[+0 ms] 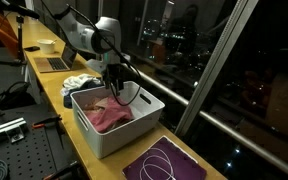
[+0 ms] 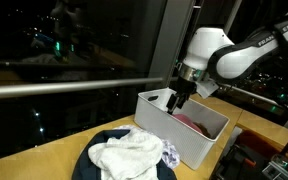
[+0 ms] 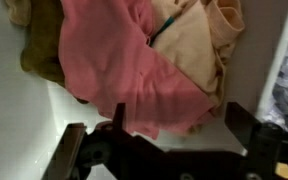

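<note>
The end effector point(image 1: 115, 88) is open and holds nothing, hanging just above the pink cloth point(image 1: 108, 116). The pink cloth lies inside the white bin point(image 1: 114, 142) on the surface point(image 2: 44, 150), with a tan cloth point(image 3: 199, 45) next to it. A pile of clothes point(image 2: 129, 155) sits beside the bin
</note>
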Controlling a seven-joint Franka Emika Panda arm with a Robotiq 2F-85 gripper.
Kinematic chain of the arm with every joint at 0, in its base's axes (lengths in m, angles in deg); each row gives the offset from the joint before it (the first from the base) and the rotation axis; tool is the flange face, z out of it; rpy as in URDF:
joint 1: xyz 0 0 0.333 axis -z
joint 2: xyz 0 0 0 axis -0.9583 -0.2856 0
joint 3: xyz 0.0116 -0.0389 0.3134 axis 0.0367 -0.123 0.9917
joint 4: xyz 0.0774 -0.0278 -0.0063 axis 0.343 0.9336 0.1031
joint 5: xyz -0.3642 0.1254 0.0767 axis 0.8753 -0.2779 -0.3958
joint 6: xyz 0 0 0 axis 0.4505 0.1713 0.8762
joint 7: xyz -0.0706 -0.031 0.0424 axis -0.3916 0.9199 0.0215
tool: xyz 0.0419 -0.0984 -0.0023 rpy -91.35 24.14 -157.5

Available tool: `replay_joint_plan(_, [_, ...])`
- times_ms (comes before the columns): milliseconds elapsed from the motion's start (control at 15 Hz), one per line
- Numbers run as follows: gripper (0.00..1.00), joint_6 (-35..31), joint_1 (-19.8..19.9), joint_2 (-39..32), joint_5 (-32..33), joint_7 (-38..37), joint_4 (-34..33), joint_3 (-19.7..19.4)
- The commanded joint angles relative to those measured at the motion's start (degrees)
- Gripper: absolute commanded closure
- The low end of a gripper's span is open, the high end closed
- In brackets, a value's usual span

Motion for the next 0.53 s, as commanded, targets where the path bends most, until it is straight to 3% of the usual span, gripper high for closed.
replay_joint_plan(0, [0.0, -2.2, -1.8, -6.1, 1.7, -1.3, -3.7, -3.3])
replay_joint_plan(467, [0.0, -2.2, -2.9, -13.0, 1.3, -0.9, -8.4, -6.9])
